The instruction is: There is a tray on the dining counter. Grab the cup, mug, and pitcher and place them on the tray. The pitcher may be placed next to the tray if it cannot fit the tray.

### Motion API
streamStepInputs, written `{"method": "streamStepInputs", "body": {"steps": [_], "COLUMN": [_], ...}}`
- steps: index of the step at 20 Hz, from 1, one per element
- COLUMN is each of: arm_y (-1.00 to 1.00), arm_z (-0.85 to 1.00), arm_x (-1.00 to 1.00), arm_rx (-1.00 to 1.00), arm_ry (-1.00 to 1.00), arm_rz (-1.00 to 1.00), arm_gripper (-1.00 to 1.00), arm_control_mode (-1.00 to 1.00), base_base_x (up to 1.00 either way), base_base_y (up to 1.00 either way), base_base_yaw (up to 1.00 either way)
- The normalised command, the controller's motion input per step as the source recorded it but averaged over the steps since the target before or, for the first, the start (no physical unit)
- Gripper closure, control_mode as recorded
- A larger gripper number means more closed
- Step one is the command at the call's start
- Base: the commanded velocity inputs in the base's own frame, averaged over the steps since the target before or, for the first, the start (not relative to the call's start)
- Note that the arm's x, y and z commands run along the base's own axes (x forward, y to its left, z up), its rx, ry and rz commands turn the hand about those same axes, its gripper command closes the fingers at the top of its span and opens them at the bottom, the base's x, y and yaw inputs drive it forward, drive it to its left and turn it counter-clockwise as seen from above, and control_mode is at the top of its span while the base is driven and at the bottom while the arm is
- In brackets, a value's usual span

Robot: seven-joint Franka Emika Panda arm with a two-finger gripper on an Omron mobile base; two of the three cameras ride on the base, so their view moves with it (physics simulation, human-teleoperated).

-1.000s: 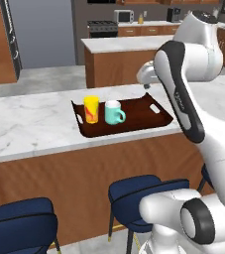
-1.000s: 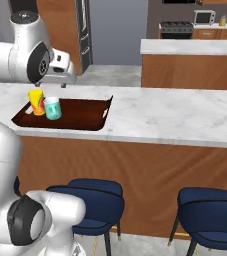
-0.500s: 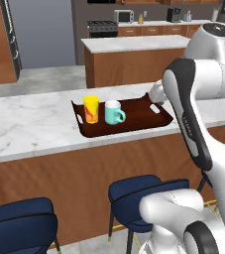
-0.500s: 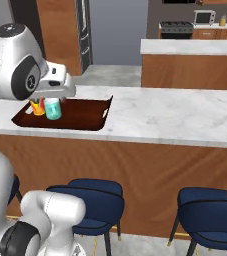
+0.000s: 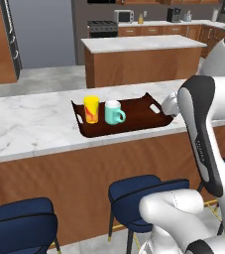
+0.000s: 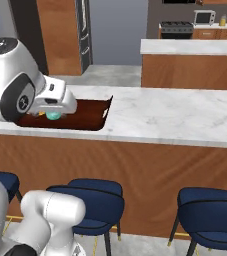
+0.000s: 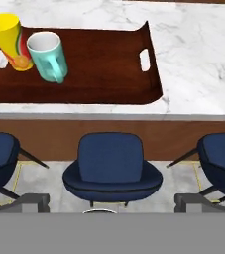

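Looking down from the hand view, the claw [image 7: 111, 203] stood wide, its finger tips far apart and holding nothing, above a blue stool [image 7: 111, 166] at 6 o'clock. Beyond the stool ran the brown front and marble top of the dining counter [image 7: 198, 64]. On that counter sat the tray [image 7: 99, 69], its near long rim close to the counter edge. The mug [image 7: 47, 55] stood left of the tray's middle, handle toward the stool, just beside the cup [image 7: 7, 33], which stood at the mug's 9 o'clock; could not tell whether they touched. Most of the tray floor lay bare. Farther off, a second marble counter [image 5: 139, 44] and a microwave [image 5: 124, 16].

Judgement: cup and mug done. Pitcher left to fetch; where it stood, could not tell.
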Motion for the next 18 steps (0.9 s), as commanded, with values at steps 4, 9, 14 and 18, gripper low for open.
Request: {"method": "streamStepInputs", "body": {"steps": [4,9,14,18], "arm_y": [-0.02,0.00,0.00,0.00], "arm_z": [-0.01,0.00,0.00,0.00], "arm_x": [-0.08,0.00,0.00,0.00], "arm_rx": [0.02,0.00,0.00,0.00], "arm_ry": [0.00,0.00,0.00,0.00], "arm_rz": [-0.07,0.00,0.00,0.00], "arm_gripper": [-1.00,-1.00,-1.00,-1.00], "arm_control_mode": [-1.00,1.00,1.00,1.00], "base_base_x": [0.00,-0.07,-0.80,-0.77], "base_base_y": [0.00,-0.11,-0.89,-1.00], "base_base_yaw": [0.00,0.00,0.00,-0.04]}}
